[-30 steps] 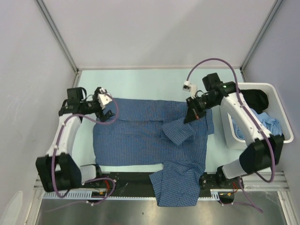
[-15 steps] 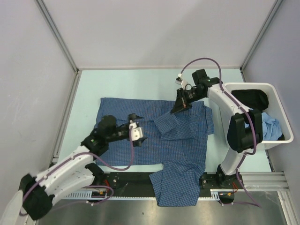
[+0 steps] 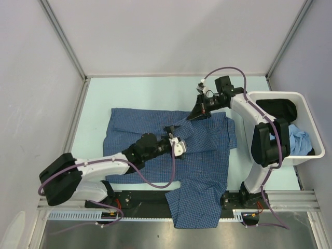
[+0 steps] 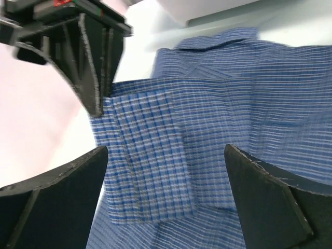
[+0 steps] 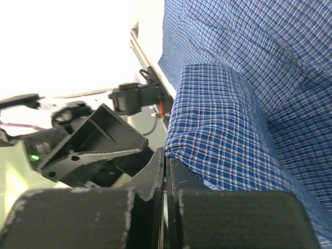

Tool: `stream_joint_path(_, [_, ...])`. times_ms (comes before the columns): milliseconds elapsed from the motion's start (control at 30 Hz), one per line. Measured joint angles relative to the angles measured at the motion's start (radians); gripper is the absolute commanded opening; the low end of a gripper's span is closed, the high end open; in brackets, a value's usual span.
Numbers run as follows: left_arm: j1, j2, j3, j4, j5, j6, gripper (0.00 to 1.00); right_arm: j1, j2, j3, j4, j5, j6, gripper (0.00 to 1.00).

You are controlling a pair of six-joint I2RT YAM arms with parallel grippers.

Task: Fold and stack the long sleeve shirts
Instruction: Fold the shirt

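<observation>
A pale green table (image 3: 155,93) fills the cell, and the dark-blue checked shirt (image 3: 129,135) lies spread across its middle, one sleeve (image 3: 197,207) hanging over the near edge. A white bin (image 3: 280,94) stands at the right side, holding a dark cloth (image 3: 282,109) and a light-blue cloth (image 3: 301,137). The left gripper (image 3: 174,137) reaches well above the shirt's centre, its fingers (image 4: 62,192) spread wide, nothing between them. The right gripper (image 3: 196,115), at the far edge of the shirt, has its fingers pressed together, pinching a lifted fold of the checked cloth (image 5: 218,119).
</observation>
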State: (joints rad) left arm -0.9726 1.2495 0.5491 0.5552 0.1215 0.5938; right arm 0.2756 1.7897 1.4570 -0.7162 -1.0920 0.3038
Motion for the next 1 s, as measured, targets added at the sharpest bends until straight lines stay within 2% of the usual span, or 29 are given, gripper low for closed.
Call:
stream_joint_path(133, [-0.01, 0.081, 0.0, 0.106, -0.067, 0.054, 0.99, -0.012, 0.0, -0.047, 0.043, -0.036, 0.059, 0.0])
stream_joint_path(233, [-0.01, 0.116, 0.001, 0.146, -0.109, 0.082, 0.85, -0.014, 0.0, -0.08, 0.059, -0.058, 0.089, 0.0])
stream_joint_path(267, [-0.011, 0.124, 0.003, 0.153, -0.12, 0.09, 0.75, -0.014, -0.001, -0.085, 0.062, -0.063, 0.092, 0.0])
stream_joint_path(333, [-0.011, 0.132, 0.008, 0.156, -0.136, 0.104, 0.63, -0.019, -0.007, -0.102, 0.069, -0.072, 0.097, 0.0])
stream_joint_path(367, [-0.011, 0.131, 0.01, 0.156, -0.138, 0.108, 0.62, -0.021, -0.01, -0.109, 0.07, -0.076, 0.101, 0.0])
stream_joint_path(400, [-0.011, 0.13, 0.011, 0.157, -0.138, 0.111, 0.65, -0.024, -0.014, -0.117, 0.072, -0.08, 0.108, 0.0])
stream_joint_path(433, [-0.011, 0.128, 0.011, 0.159, -0.138, 0.115, 0.77, -0.03, -0.016, -0.122, 0.075, -0.085, 0.116, 0.0])
stream_joint_path(467, [-0.012, 0.124, 0.011, 0.157, -0.138, 0.118, 0.84, -0.038, -0.016, -0.127, 0.082, -0.089, 0.133, 0.0])
stream_joint_path(533, [-0.014, 0.117, 0.011, 0.157, -0.137, 0.123, 0.92, -0.06, -0.016, -0.138, 0.112, -0.095, 0.18, 0.0])
stream_joint_path(633, [-0.024, 0.113, 0.011, 0.169, -0.137, 0.123, 0.96, -0.085, -0.016, -0.166, 0.204, -0.104, 0.291, 0.0])
stream_joint_path(767, [-0.053, 0.165, 0.015, 0.231, -0.173, 0.124, 0.97, -0.089, -0.025, -0.26, 0.371, -0.117, 0.476, 0.0])
stream_joint_path(1000, [-0.061, 0.322, 0.055, 0.276, -0.242, 0.125, 0.97, -0.092, -0.051, -0.334, 0.46, -0.131, 0.635, 0.0])
